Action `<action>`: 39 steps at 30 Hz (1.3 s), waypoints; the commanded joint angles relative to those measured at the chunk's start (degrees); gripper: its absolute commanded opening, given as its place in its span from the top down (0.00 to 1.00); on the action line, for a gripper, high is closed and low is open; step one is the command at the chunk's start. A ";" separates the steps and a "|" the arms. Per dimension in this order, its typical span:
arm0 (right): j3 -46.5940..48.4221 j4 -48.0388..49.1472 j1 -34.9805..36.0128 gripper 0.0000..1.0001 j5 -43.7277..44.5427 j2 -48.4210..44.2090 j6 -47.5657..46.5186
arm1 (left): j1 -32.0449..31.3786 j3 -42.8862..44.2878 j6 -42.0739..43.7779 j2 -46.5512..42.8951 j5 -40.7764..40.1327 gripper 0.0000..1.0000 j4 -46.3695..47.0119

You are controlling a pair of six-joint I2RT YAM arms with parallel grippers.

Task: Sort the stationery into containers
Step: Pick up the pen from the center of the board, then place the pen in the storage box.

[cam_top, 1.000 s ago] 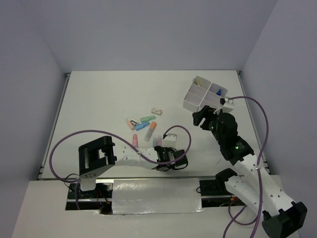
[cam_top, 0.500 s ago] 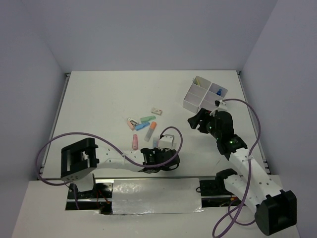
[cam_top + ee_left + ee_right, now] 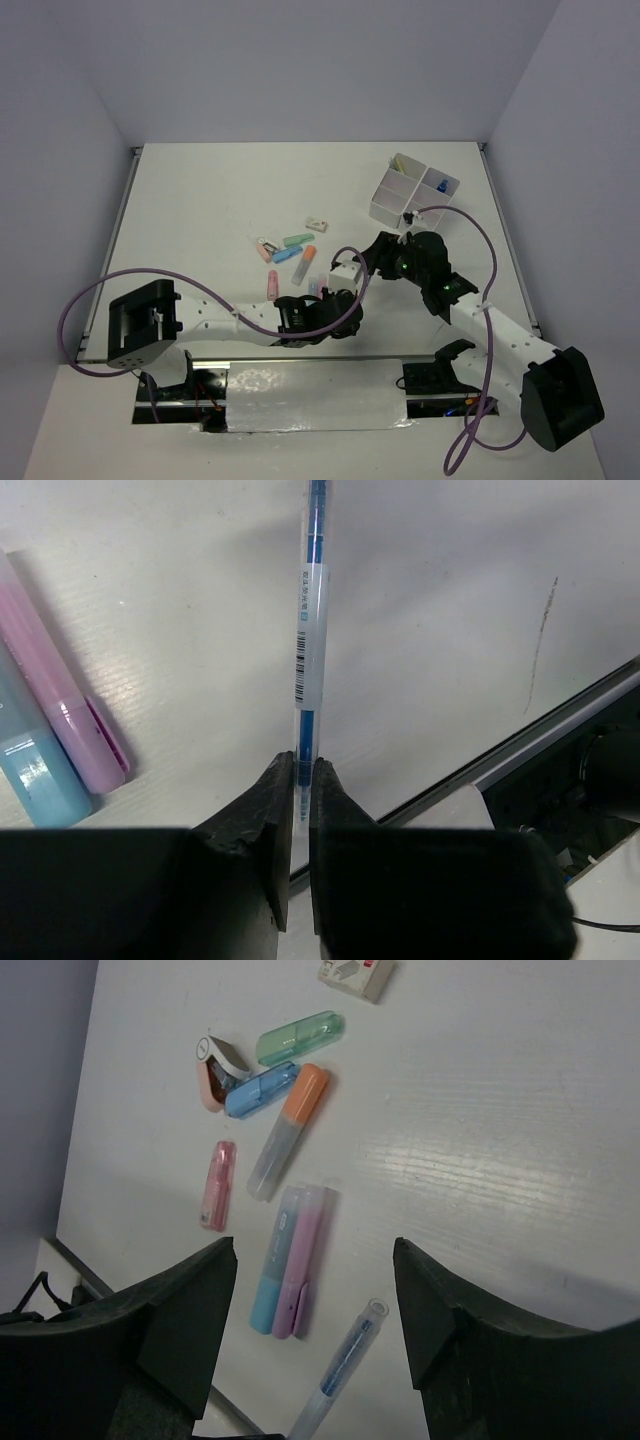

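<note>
In the top view, your left gripper (image 3: 335, 306) sits low in the centre, just below the scattered markers (image 3: 291, 250). Your right gripper (image 3: 372, 252) hangs between them and the white four-compartment tray (image 3: 385, 212) at upper right.

In the left wrist view, the jaws are clamped on a clear blue pen (image 3: 308, 650) that runs up the frame.

In the right wrist view, your fingers stand wide apart, holding nothing, with a purple marker (image 3: 306, 1250) and the pen (image 3: 340, 1370) between them.

The pen (image 3: 311, 650) is clear, glossy plastic (a paper label (image 3: 312, 605) wraps it). The white table (image 3: 450, 610) shows faint grain, softly shiny.
</note>
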 commanded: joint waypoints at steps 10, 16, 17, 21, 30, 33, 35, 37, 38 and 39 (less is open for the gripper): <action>-0.71 3.44 2.07 0.40 -1.06 0.28 0.95 | 0.68 -0.53 0.72 -3.46 -3.34 1.00 2.08; -2.03 7.83 2.25 0.75 -5.71 0.80 3.31 | 1.30 -0.88 0.01 -3.72 -4.93 1.00 1.91; -2.12 8.45 2.25 0.78 -6.34 0.98 3.76 | 1.30 -0.97 -0.08 -3.81 -5.62 1.00 1.82; -1.77 10.38 2.33 0.94 -7.57 1.68 5.08 | 2.09 -2.20 -0.34 -4.07 -6.25 1.00 2.87; 9.79 4.69 2.25 1.00 6.17 5.01 -2.55 | 4.11 -2.20 -2.88 -5.30 -8.70 0.01 -4.32; 18.25 1.34 0.93 1.00 18.24 8.34 -8.10 | 4.99 -2.02 -4.29 -7.23 -10.37 0.01 -10.12; 23.16 1.15 -1.79 1.00 22.64 10.46 -10.03 | 5.95 -3.16 -5.08 -9.16 -10.90 0.01 -12.24; 25.38 5.97 -4.68 1.00 27.75 13.80 -13.02 | 7.10 -6.06 -4.48 -13.11 -9.69 0.01 -12.25; 26.52 8.95 -5.48 1.00 28.63 16.25 -15.99 | 8.23 -8.24 -4.21 -16.26 -9.24 0.01 -12.16; 26.88 15.94 -6.10 1.00 30.90 17.58 -17.41 | 8.68 -9.31 -3.86 -18.03 -8.71 0.01 -12.16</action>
